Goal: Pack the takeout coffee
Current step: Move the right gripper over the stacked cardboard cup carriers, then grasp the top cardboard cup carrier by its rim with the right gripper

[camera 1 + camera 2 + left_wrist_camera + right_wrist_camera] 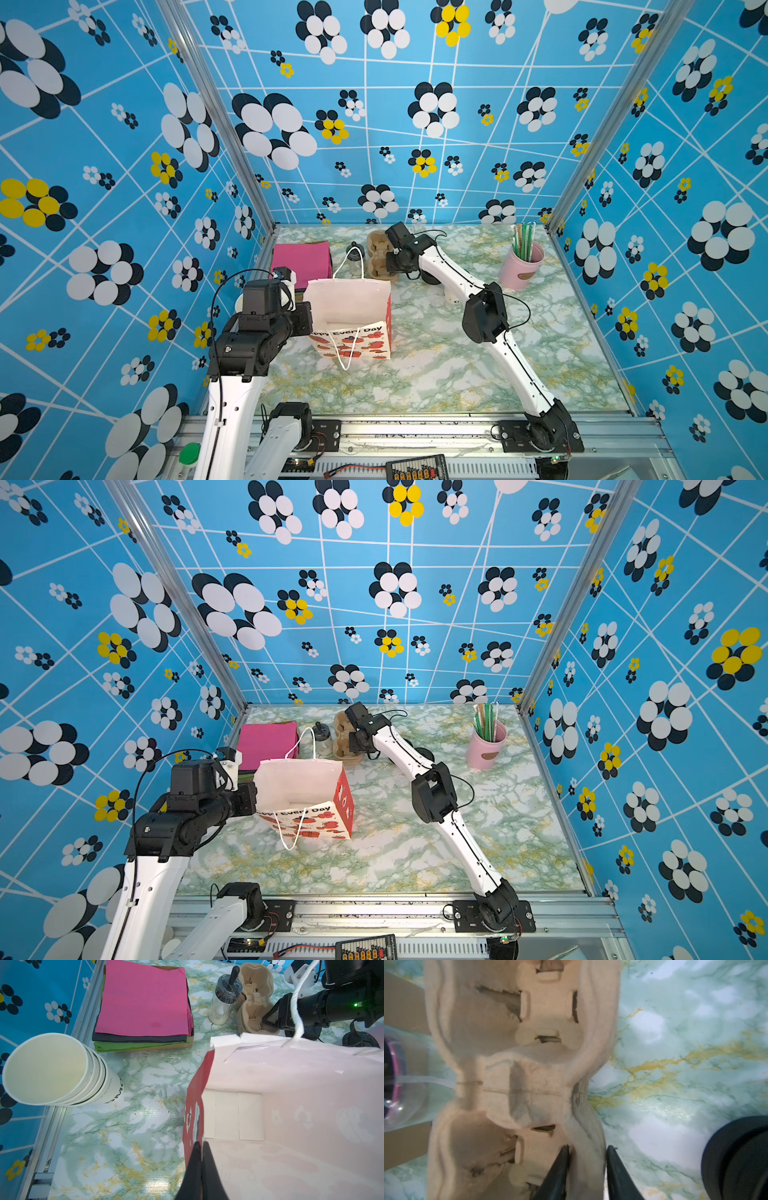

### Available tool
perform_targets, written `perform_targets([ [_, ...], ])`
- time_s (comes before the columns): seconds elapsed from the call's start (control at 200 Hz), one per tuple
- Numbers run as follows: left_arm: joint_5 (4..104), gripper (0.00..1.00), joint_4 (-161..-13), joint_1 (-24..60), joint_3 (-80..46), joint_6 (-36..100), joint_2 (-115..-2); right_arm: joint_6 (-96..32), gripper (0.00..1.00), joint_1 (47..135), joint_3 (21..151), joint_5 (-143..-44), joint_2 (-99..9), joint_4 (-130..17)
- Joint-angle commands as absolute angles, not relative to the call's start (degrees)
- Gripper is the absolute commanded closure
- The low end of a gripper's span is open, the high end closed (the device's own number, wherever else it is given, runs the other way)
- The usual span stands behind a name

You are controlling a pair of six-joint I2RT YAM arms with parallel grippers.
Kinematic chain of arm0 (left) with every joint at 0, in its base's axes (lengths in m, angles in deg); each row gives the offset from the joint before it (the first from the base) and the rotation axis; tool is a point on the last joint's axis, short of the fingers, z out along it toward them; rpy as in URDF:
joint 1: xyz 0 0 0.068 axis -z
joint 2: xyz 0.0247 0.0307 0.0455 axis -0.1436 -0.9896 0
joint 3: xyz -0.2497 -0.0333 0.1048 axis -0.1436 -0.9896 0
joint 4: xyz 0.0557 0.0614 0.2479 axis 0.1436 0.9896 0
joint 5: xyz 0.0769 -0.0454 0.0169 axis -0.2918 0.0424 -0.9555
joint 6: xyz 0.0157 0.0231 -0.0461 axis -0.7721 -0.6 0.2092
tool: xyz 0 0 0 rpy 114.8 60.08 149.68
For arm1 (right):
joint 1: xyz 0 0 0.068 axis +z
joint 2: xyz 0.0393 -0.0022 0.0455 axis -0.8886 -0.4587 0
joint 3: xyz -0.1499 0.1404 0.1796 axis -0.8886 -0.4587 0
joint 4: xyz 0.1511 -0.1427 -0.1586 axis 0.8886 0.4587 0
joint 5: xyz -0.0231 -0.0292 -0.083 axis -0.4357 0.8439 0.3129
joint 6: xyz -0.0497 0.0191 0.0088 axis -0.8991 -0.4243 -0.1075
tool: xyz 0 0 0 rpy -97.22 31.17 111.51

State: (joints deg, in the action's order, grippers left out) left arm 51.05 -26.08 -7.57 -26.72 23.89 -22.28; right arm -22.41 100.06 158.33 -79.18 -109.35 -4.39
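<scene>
Nice, left hand (200,1147) is pinched shut on the bag (270,1072) rim. The right hand (588,1148) sits part-open astride the cup carrier (529,1084) rim, so I'd nip just the top one. The takeout coffee (452,298) peeks out mid-counter under the right arm (449,270).

There is one open paper gift bag (349,299), white inside and red-sided. One stack of nested lidless paper cups (44,1068) shows about five rims. One separate white paper cup with dark lettering (451,298) is mostly hidden. One pile of square napkins (143,999) has three colours: pink, dark grey and green. There is one black-lidded clear glass shaker (221,1008), one stack of brown moulded-pulp two-well carriers (254,1004), one pink cylindrical straw holder (519,270) and one squat black lid stack (737,1157).
</scene>
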Motion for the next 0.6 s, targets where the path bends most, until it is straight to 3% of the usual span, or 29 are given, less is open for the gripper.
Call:
perform_targets([
  [0.0,52.4,1.00,-27.1,-8.2,-27.6,24.7,-21.6,-25.0,0.71,100.0,159.0,-76.1,-108.2,-0.3],
  [0.31,53.1,1.00,-28.0,-8.2,-28.3,24.7,-21.3,-31.8,0.77,98.6,148.2,-75.5,-100.5,1.6],
  [0.595,53.5,1.00,-28.6,-8.2,-28.7,24.5,-20.9,-37.0,0.76,96.8,142.9,-76.2,-97.0,3.0],
])
